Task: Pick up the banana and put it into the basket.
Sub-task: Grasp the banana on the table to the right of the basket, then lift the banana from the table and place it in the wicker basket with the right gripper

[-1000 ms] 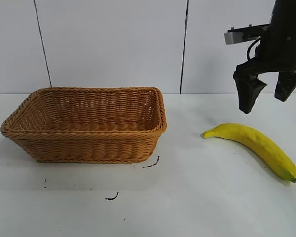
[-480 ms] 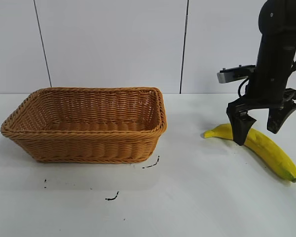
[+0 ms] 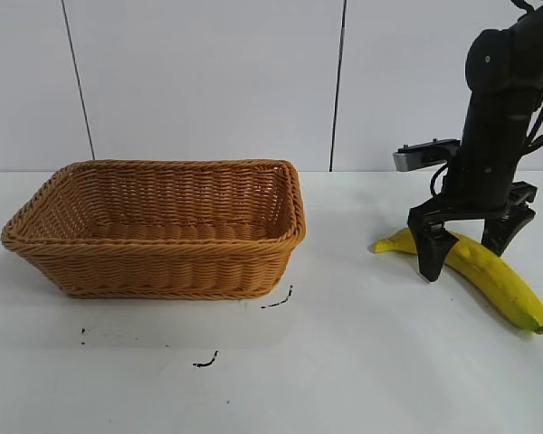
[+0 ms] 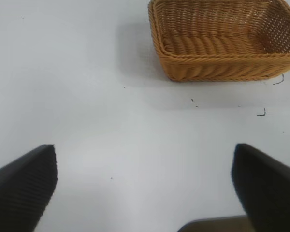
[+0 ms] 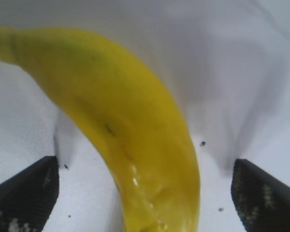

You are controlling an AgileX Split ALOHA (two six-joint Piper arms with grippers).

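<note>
No readable text, label, brand, number or sign is showing in any of the views. The small black marks on the white table [image 3: 208,362] in front of the light-brown woven wicker basket [image 3: 163,226] are looking like irregular scuffs and are not forming letters or digits. The long curved yellow banana [image 3: 489,271] is carrying no sticker, and nothing legible is appearing on the black right gripper [image 3: 466,244] standing over it.
</note>
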